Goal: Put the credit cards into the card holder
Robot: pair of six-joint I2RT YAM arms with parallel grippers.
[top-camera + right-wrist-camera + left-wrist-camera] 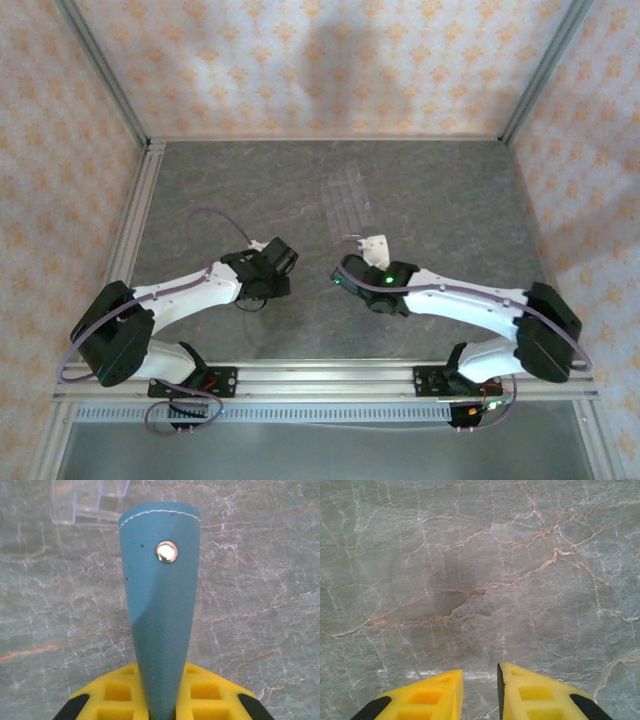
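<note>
Card holder (162, 595): smooth teal flap, white-stitched edge, round silver snap, bowed. Pinched upright in right gripper (162, 682), yellow waffle-moulded fingers.
Clear plastic rack (85, 505) at 11 o'clock of it.
Left gripper (480, 685): fingers slightly parted, grasping nothing, over veined grey marble tabletop (470, 580).
Both arms elbow-bent, wrists angled inward.

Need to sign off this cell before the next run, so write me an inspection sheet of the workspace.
Surface: grey marbled table, no spills or marks seen.
Job's things: teal wallet, gripped at one end and sticking out forward, metal snap facing the right wrist camera.
Clutter: clear plastic rack on the table beyond the wallet.
Grippers: left gripper slightly open, nothing in it; right gripper shut on the wallet.
Cables: purple cables loop along both arms, no snag seen.
Surroundings: patterned walls and an aluminium frame around the table.
</note>
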